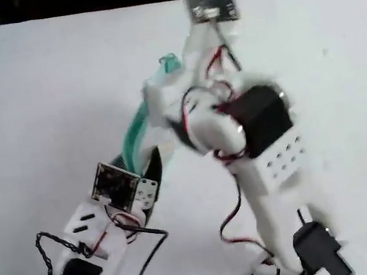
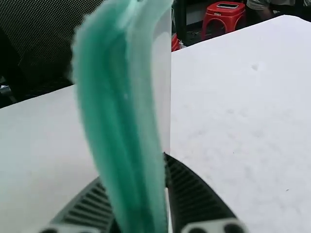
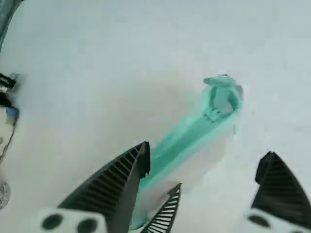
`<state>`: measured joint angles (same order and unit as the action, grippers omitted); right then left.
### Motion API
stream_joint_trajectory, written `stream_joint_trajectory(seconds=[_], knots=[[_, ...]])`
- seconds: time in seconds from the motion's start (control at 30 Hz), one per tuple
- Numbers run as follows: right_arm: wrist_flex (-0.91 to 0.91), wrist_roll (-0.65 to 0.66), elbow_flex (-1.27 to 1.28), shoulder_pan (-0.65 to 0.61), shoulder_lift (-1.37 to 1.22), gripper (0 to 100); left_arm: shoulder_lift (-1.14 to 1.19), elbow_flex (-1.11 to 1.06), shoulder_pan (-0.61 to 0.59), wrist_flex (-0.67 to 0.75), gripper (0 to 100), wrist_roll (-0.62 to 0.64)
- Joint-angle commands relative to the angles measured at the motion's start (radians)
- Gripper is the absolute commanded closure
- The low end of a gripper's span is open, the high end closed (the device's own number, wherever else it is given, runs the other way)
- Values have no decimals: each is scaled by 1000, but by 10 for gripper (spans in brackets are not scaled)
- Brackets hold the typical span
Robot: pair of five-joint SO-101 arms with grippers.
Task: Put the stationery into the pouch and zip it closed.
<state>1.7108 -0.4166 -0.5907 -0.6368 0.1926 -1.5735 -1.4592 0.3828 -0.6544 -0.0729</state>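
Note:
A translucent pouch (image 1: 133, 128) with a teal zip edge stands on edge on the white table. My left gripper (image 2: 136, 170) is shut on the pouch (image 2: 126, 121) at its near end, and the black fingers (image 2: 194, 194) pinch the teal strip. In the high view the left gripper (image 1: 148, 171) sits at the pouch's lower end. My right gripper (image 3: 206, 150) hangs open over the pouch (image 3: 194, 136), one finger on each side and neither touching it. The zip pull (image 3: 221, 90) lies at the far end, just beyond the right fingertips. The pouch looks empty.
The right arm (image 1: 261, 139) crosses the middle of the table and covers part of the pouch. Bare white table (image 1: 37, 98) spreads to the left and right. Past the far edge stand a red stool (image 2: 226, 14) and a black mesh chair (image 2: 43, 39).

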Motion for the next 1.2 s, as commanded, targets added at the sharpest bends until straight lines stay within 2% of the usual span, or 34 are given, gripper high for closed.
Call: stream_joint_trajectory(seconds=[0.0,0.37,0.43,0.53,0.57,0.63,0.73,0.87,0.97,1.07,1.17], knots=[[2,-15,-74,-97,-19,656,-2,2,-1,20,976,-44],[10,-20,-81,-70,-229,664,-2,2,-1,20,976,-75],[8,51,-83,-70,-249,731,-2,2,-1,20,976,-75],[8,163,-83,-59,-278,956,-2,8,-1,20,968,-69],[8,199,-87,-48,-286,998,-2,8,-1,18,950,-69],[7,241,-94,-21,-289,938,-4,8,1,17,884,-55],[-12,253,-124,56,-298,985,-4,31,-10,-15,793,77],[-79,293,-124,170,-298,981,-4,212,-84,-218,775,144],[-114,341,-123,231,-314,980,-4,342,-191,-353,742,155],[-120,350,-123,282,-374,980,-4,407,-260,-422,718,178],[-154,353,-123,341,-472,980,-4,411,-285,-427,717,175]])
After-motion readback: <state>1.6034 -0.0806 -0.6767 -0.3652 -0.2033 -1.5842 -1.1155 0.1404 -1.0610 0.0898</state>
